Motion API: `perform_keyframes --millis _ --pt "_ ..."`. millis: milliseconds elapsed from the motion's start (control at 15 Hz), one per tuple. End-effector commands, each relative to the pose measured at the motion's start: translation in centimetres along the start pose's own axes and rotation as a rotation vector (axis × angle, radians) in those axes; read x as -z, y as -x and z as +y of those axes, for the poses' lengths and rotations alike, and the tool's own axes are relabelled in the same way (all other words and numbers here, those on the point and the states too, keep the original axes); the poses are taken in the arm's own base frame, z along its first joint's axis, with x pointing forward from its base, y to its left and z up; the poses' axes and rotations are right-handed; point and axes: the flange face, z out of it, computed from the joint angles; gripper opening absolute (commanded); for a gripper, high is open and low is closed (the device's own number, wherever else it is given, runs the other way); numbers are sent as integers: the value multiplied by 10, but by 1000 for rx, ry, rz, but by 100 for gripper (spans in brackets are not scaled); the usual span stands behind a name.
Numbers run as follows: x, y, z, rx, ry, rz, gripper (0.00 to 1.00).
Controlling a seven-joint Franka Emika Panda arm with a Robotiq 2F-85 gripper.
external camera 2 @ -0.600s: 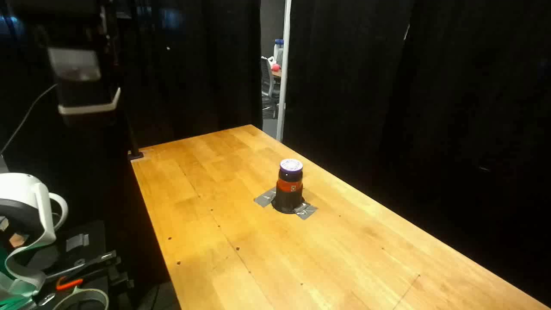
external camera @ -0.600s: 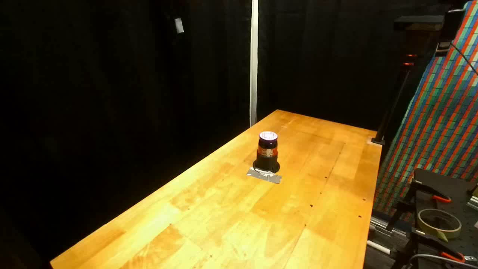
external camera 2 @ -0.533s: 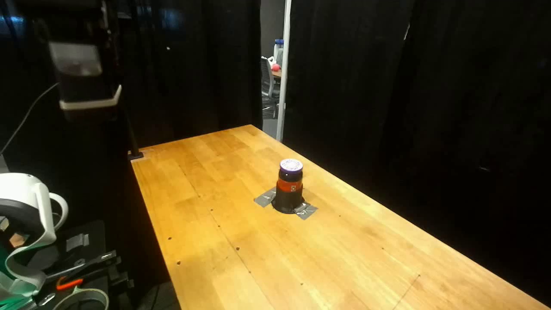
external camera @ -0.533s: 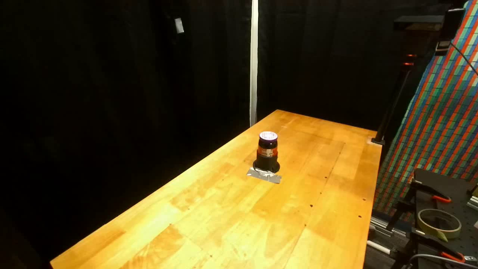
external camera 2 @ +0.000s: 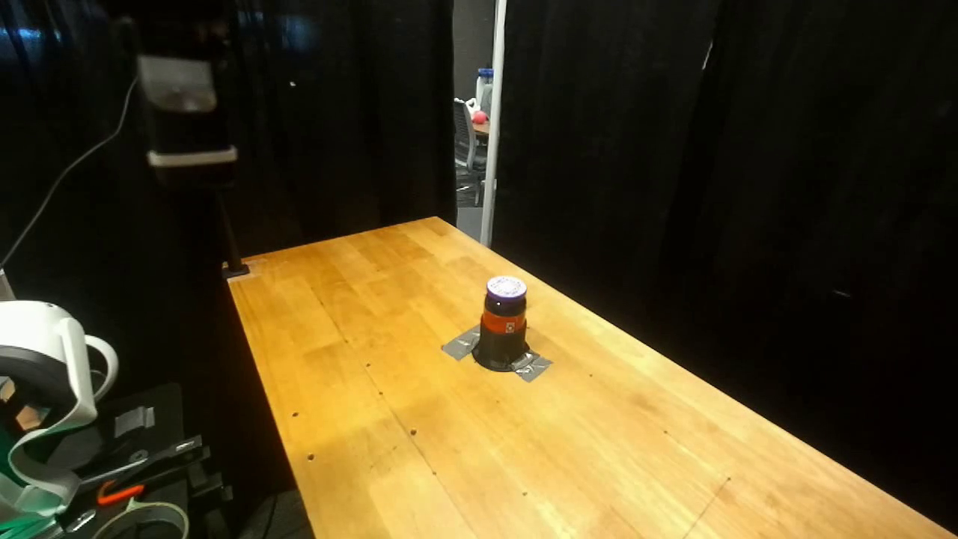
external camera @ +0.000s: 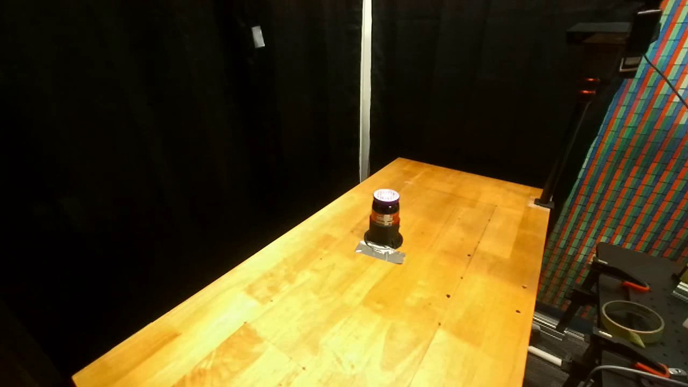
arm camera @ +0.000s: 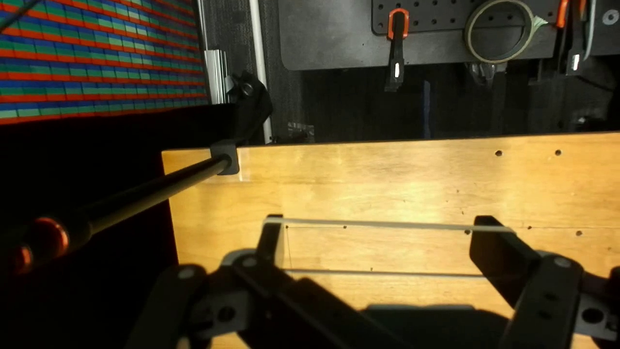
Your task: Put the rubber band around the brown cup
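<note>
The brown cup (external camera: pixel 385 220) is a small dark jar-like cylinder with an orange-red label and a pale, purple-edged top. It stands upright on the wooden table and also shows in an exterior view (external camera 2: pixel 503 327). It is out of the wrist view. My gripper (arm camera: pixel 380 245) is open. The pale rubber band (arm camera: pixel 378 224) is stretched around both fingers in two strands, with nothing between them. In an exterior view the gripper (external camera 2: pixel 194 176) hangs high above the far left table corner, well apart from the cup, with the band as a pale strip (external camera 2: pixel 193 158).
Grey tape (external camera 2: pixel 533 367) lies at the cup's base on the table (external camera 2: pixel 419 389). A dark pole (arm camera: pixel 160 194) is clamped at the table's corner. A side bench holds a tape roll (external camera: pixel 632 321) and clamps (arm camera: pixel 397 48). Black curtains hang behind.
My gripper has moved right and slightly up in an exterior view, and slightly left in an exterior view. The rubber band moved with it. The cup has not moved.
</note>
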Motion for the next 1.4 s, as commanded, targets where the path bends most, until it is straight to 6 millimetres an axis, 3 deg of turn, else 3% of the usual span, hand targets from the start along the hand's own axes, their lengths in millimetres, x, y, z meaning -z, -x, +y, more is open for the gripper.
perform_keyframes --millis 0,200,400,733,1133,1333 --pt "15 -68 -50 57 52 -53 100" --pt "10 -118 -97 117 89 -103 100" --pt "-7 -173 -142 155 56 -121 100" --pt "-42 -263 -196 126 3 -112 100" --pt "-89 -363 -234 52 -14 -5 100" --pt "-112 -395 -240 25 -31 19 100"
